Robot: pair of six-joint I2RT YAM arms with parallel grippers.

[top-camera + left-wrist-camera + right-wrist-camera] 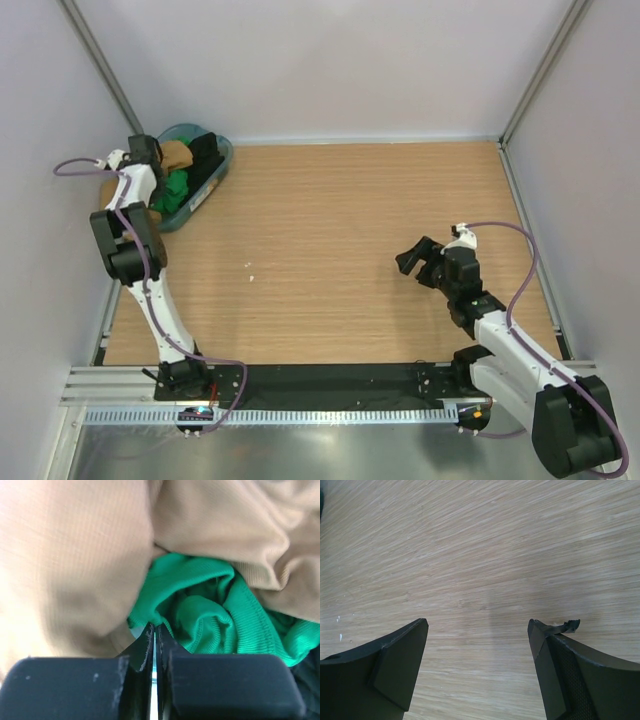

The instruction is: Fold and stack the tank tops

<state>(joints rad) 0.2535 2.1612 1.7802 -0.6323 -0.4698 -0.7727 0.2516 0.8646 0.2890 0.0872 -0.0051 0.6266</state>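
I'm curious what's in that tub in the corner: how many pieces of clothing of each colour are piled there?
Tan garment: 1
Green tank top: 1
Black tank top: 1
Total: 3

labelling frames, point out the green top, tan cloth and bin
green top (210, 615), left wrist view, bunched ribbed folds
tan cloth (65, 570), left wrist view, broad left fold
bin (205, 192), top view, right wall

My left arm (158, 300) and right arm (520, 345) are white with black joints; a purple cable (500, 224) trails along each; my fingers (395, 672) are matte black wedges.
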